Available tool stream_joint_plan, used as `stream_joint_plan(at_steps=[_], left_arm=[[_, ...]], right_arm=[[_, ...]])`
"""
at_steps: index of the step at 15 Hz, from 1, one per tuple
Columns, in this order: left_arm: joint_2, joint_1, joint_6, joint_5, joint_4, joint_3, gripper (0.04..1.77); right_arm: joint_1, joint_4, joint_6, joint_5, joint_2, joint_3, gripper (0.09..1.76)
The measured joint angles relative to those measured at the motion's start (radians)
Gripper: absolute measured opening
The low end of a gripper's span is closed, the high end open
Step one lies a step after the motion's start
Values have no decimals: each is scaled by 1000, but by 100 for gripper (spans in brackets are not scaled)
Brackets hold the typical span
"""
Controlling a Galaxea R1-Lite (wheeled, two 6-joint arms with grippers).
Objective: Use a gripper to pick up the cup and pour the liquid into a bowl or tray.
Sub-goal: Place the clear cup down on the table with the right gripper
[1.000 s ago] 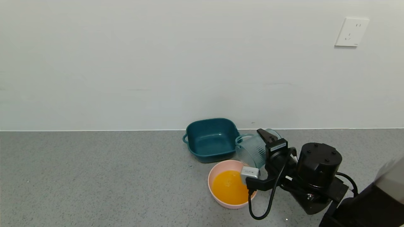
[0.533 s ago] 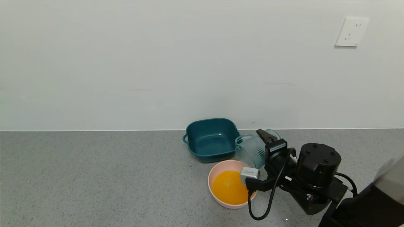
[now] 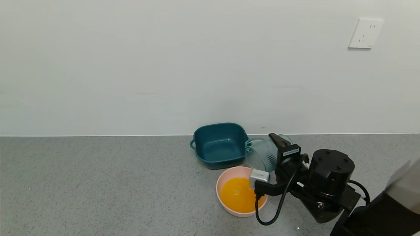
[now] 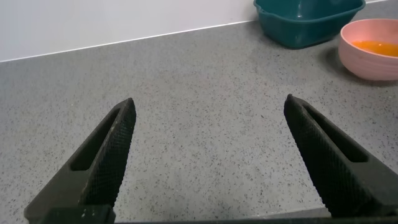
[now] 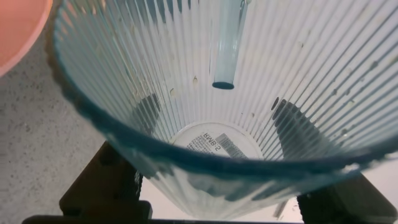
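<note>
My right gripper (image 3: pixel 269 153) is shut on the translucent blue-green cup (image 3: pixel 257 154) and holds it tipped on its side. The cup's mouth is just above the far right rim of the pale pink bowl (image 3: pixel 223 177). The bowl holds orange liquid (image 3: pixel 238 195). In the right wrist view the cup (image 5: pixel 186 62) fills the frame and is empty apart from a few drops. The dark fingers (image 5: pixel 292 127) show through its ribbed wall, and the bowl's rim (image 5: pixel 18 31) is at one corner. My left gripper (image 4: pixel 209 102) is open and empty over bare counter, away from the bowl (image 4: pixel 354 59).
A dark teal square basin (image 3: pixel 200 132) stands empty just behind the pink bowl, near the wall, and also shows in the left wrist view (image 4: pixel 308 28). The grey speckled counter stretches to the left. A white socket (image 3: pixel 365 32) is on the wall.
The right gripper still holds the tipped cup in the same place. The liquid level in the bowl looks the same.
</note>
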Motion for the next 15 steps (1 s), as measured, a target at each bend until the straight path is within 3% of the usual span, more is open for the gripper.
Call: stream_joint_plan(at_steps=[12, 15], left_arm=[[0, 1, 0, 0, 0, 0, 172], [0, 1, 0, 0, 0, 0, 172]], right_arm=[[-2, -100, 446, -32, 4, 47, 135], [-10, -117, 592, -82, 4, 53, 135]])
